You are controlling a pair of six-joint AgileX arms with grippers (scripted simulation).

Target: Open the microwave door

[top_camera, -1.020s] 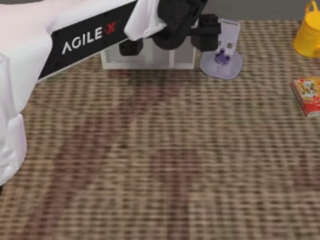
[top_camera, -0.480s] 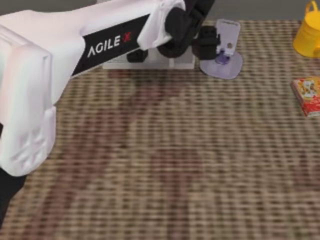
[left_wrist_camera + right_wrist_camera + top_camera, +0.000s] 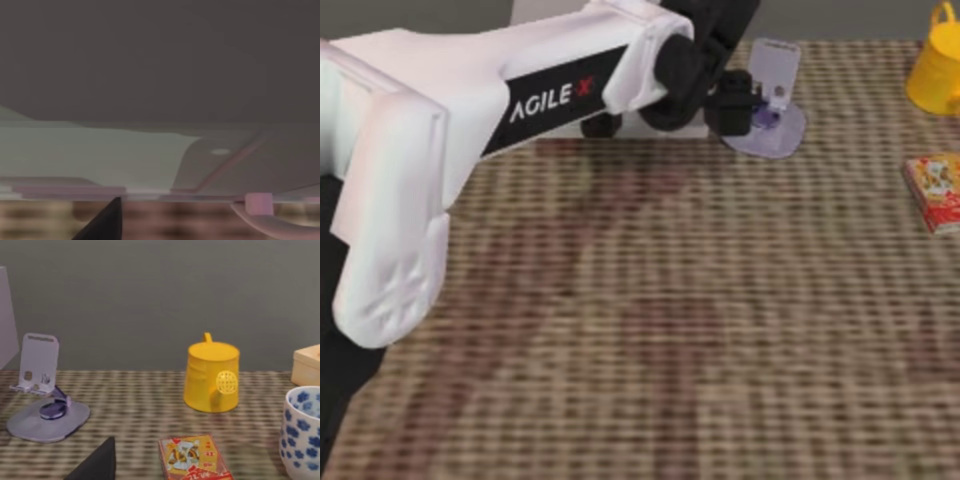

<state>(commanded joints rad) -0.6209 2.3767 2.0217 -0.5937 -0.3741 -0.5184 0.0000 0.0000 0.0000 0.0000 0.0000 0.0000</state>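
Observation:
The microwave [image 3: 536, 9] stands at the table's back centre, almost wholly hidden under my white left arm; only slivers of its light body show. My left gripper [image 3: 670, 115] is low against its front, black fingers [image 3: 603, 125] spread wide apart, so it is open. The right finger lies close to the lilac phone stand. In the left wrist view a pale panel of the microwave's front [image 3: 95, 155] fills the middle, very close, with one dark fingertip [image 3: 109, 222] below it. Whether the microwave door is ajar cannot be told. My right gripper is outside the top view; one dark fingertip [image 3: 100, 462] shows over the mat.
A lilac phone stand [image 3: 772, 100] sits just right of the microwave. At the right edge are a yellow watering can [image 3: 938, 65] and a red card box [image 3: 933, 192]. The right wrist view also shows a blue-flowered cup [image 3: 304, 432] and a wooden box [image 3: 307, 365].
My left arm has swung further over the table, its elbow now in view. The gripper's fingers have shifted toward the table's near side and slightly right, covering more of the microwave's front.

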